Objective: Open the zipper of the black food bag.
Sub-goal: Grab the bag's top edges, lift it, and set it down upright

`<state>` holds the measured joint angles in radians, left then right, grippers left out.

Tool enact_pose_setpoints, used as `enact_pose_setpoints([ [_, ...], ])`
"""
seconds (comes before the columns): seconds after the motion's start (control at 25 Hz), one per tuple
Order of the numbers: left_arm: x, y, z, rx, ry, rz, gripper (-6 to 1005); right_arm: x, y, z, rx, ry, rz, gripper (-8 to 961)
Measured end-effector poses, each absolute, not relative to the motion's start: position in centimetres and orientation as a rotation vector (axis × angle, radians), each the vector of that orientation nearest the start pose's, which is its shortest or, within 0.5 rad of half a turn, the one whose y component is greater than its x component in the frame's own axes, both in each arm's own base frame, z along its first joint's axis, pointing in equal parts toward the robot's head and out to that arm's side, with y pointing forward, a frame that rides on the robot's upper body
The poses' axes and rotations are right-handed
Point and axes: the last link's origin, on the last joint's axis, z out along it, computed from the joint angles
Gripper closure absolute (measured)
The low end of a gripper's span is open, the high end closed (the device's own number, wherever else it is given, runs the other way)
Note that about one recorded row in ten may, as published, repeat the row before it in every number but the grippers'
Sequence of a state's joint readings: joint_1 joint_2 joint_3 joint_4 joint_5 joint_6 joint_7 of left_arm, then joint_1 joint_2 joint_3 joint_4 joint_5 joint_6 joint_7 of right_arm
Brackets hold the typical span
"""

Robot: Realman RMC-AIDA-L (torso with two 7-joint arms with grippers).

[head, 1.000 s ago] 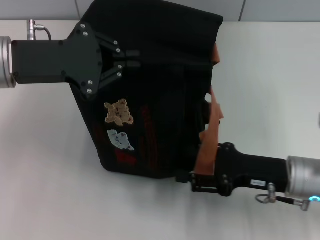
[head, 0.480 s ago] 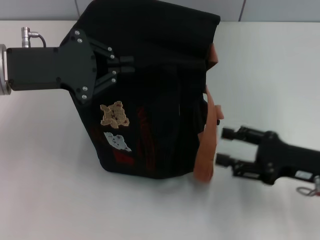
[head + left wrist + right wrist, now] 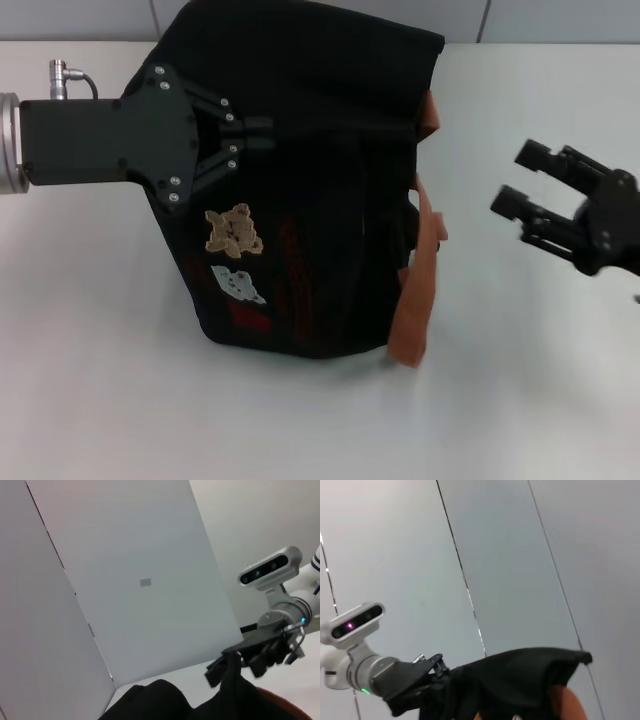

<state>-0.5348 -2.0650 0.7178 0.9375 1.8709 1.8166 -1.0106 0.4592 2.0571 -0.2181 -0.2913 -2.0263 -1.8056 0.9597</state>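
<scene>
The black food bag [image 3: 300, 190], judged soft and light, is pinched at upper left by the left gripper [image 3: 262, 133]. The right gripper [image 3: 525, 180] hangs open, empty, at right. The zipper pull cannot be made out.

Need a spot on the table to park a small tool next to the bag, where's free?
Bare table runs along the near edge, in front of the black food bag, and between the orange-brown strap and the open right gripper. Crowded at the bag's left side, where the left gripper pinches the fabric.
</scene>
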Motion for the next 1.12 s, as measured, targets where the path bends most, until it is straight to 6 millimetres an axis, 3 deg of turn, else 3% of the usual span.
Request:
enact_pose_setpoints([
  [0.24, -20.6, 33.0, 5.2, -2.720, 0.360, -0.754, 928, 26.8, 29.1, -2.3, -2.399, 0.359, 1.155, 212],
  [0.44, -20.5, 33.1, 5.0, -2.723, 0.355, -0.762, 928, 25.8, 29.2, -3.4, -2.416, 0.266, 1.152, 303],
  [0.68, -20.4, 33.2, 5.0, -2.725, 0.355, -0.765, 928, 25.0, 29.5, -4.3, -2.469, 0.232, 1.136, 512],
  [1.12, -20.2, 33.3, 4.9, -2.728, 0.360, -0.767, 929, 23.9, 31.0, -5.2, -2.492, 0.216, 1.097, 524],
])
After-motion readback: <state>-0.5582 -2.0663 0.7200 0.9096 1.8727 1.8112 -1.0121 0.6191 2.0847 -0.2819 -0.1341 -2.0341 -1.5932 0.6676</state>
